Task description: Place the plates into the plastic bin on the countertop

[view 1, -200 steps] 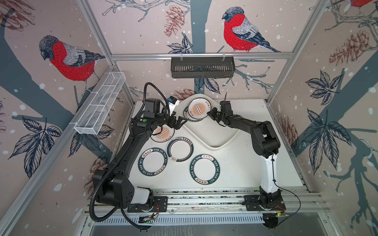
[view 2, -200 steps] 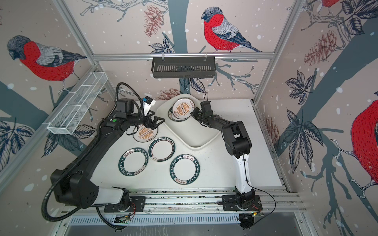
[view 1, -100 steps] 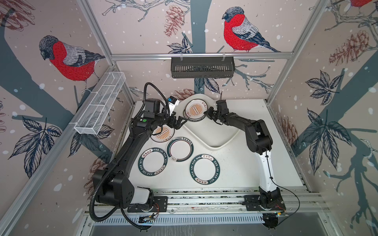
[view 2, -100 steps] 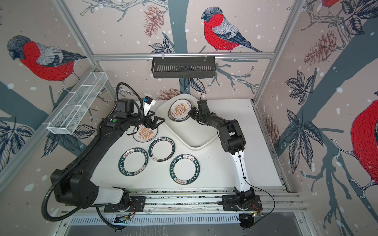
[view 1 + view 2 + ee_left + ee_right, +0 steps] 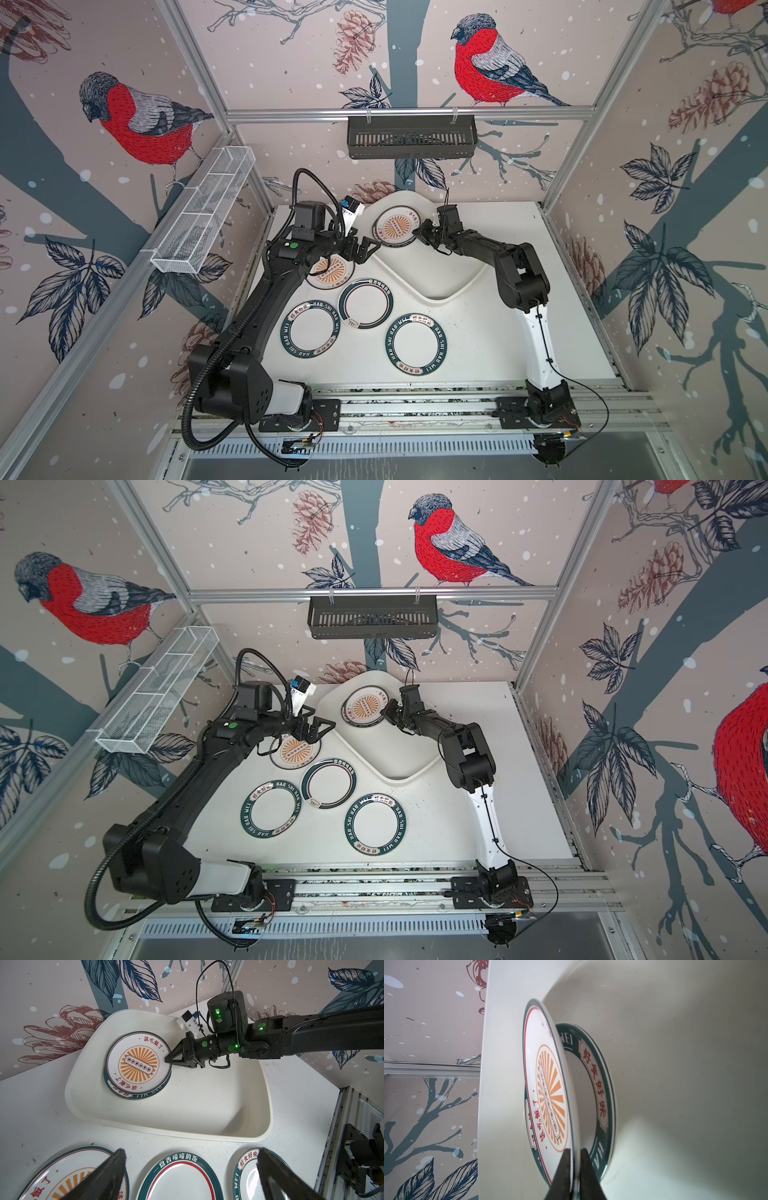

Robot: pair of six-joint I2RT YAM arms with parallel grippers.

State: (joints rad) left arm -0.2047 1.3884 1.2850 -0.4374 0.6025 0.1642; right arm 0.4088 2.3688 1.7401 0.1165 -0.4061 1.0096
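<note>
Two plates (image 5: pixel 143 1096) in bin (image 5: pixel 207 1101); right gripper (image 5: pixel 574 1151) pinching top plate (image 5: pixel 136 1064) by rim (left gripper (image 5: pixel 368 251) spread wide, empty); tilted release could skid it off.

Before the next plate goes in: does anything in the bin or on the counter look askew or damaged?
Only one thing: the sunburst plate in the plastic bin sits off-centre on the teal-rimmed plate beneath, tilted, its rim pinched in the right gripper. No chips or spills visible.
</note>
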